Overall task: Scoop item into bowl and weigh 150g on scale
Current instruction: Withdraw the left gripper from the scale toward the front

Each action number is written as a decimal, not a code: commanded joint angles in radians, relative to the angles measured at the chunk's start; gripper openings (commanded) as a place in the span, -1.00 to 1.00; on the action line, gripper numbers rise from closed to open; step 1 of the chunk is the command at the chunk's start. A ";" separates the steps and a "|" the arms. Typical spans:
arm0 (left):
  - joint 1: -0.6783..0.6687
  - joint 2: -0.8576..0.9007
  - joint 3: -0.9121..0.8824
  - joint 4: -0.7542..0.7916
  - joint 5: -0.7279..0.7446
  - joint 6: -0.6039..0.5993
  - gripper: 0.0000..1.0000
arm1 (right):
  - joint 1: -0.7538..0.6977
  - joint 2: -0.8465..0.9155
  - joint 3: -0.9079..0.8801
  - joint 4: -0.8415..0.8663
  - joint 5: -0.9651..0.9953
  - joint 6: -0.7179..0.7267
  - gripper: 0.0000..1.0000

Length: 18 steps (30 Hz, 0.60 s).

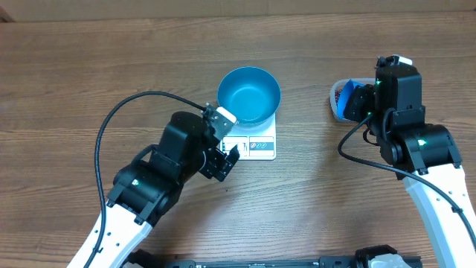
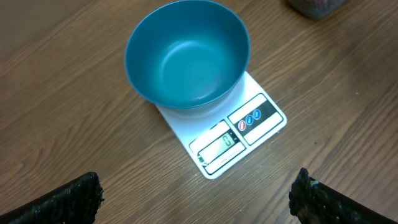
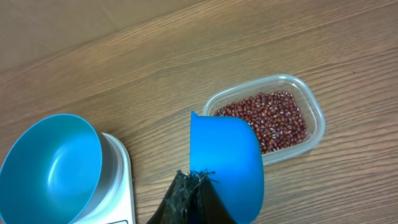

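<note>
The empty blue bowl (image 1: 249, 95) (image 2: 186, 56) (image 3: 53, 168) stands on the white scale (image 1: 260, 145) (image 2: 239, 134) (image 3: 121, 180). My left gripper (image 1: 227, 158) (image 2: 196, 202) is open just in front of the scale's display edge, with only bare table between its fingers (image 2: 68, 202). My right gripper (image 1: 355, 100) (image 3: 198, 180) is shut on the handle of a small blue scoop (image 1: 343, 103) (image 3: 227, 158). The scoop hangs over the near end of a clear tub (image 1: 335, 91) (image 3: 314, 109) holding the red-brown beans (image 3: 267, 118). The inside of the scoop is hidden.
The left arm's black cable (image 1: 111, 123) loops over the table to the left of the bowl. Bare wooden table (image 1: 312, 186) lies between the scale and the right arm. The tub's edge (image 2: 317, 6) shows at the top of the left wrist view.
</note>
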 commanded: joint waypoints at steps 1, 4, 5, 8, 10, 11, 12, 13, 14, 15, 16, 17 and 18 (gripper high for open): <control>0.066 -0.007 0.027 0.003 0.035 0.023 0.99 | -0.004 -0.006 0.033 -0.002 -0.002 0.003 -0.93; 0.117 -0.007 0.027 0.001 0.128 0.075 0.99 | -0.004 -0.006 0.033 -0.001 -0.002 0.003 -0.93; 0.131 -0.006 0.027 0.002 0.154 0.095 0.99 | -0.004 -0.006 0.033 -0.001 -0.002 0.003 -0.93; 0.169 -0.006 0.027 0.000 0.254 0.175 0.99 | -0.004 -0.006 0.033 -0.001 -0.002 0.003 -0.93; 0.188 -0.006 0.027 0.000 0.327 0.234 0.99 | -0.004 -0.006 0.033 -0.001 -0.002 0.003 -0.93; 0.192 -0.006 0.027 0.000 0.336 0.245 0.99 | -0.004 -0.006 0.033 -0.001 -0.002 0.003 -0.93; 0.193 -0.006 0.027 0.000 0.333 0.251 0.99 | -0.004 -0.006 0.033 -0.002 -0.002 0.003 -0.93; 0.193 -0.006 0.027 0.000 0.325 0.253 0.99 | -0.004 -0.006 0.033 -0.002 -0.002 0.003 -0.93; 0.194 -0.006 0.027 0.000 0.321 0.258 0.99 | -0.004 -0.006 0.033 -0.002 -0.002 0.003 -0.93; 0.196 -0.006 0.027 0.000 0.323 0.272 0.99 | -0.004 -0.006 0.033 -0.002 -0.002 0.003 -0.93; 0.199 -0.006 0.027 0.000 0.323 0.281 0.99 | -0.004 -0.006 0.033 -0.002 -0.002 0.003 -0.93; 0.200 -0.005 0.027 0.000 0.322 0.292 0.99 | -0.004 -0.006 0.033 -0.002 -0.002 0.003 -0.93; 0.205 -0.003 0.027 -0.002 0.320 0.304 0.99 | -0.004 -0.006 0.033 -0.001 -0.002 0.003 -0.93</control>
